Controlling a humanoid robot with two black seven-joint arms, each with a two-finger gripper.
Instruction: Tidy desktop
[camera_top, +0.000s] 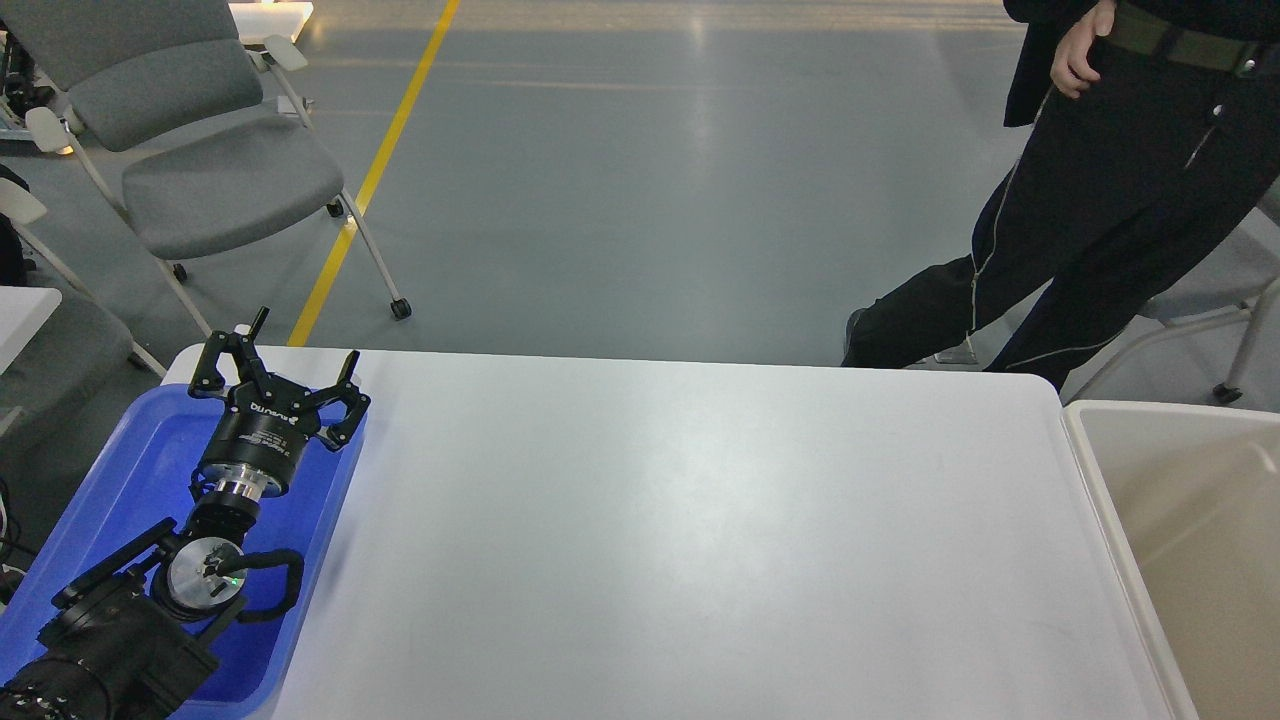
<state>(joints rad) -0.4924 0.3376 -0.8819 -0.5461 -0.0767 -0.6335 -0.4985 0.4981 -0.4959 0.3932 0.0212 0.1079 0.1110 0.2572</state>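
The desktop (680, 520) is a wide glossy white tabletop with rounded corners and fills the middle of the head view; nothing lies on its visible surface. My left gripper (300, 345) is open and empty, with its fingers (258, 322) spread, held over the far right corner of the blue tray (150, 470) at the table's left end. My right arm and gripper are out of view.
A beige-white tub (1180, 540) stands at the table's right end. A person in black trousers (1090, 230) stands past the far right corner. Grey chairs (200, 150) stand at the back left and right. A yellow floor line (375, 170) runs behind.
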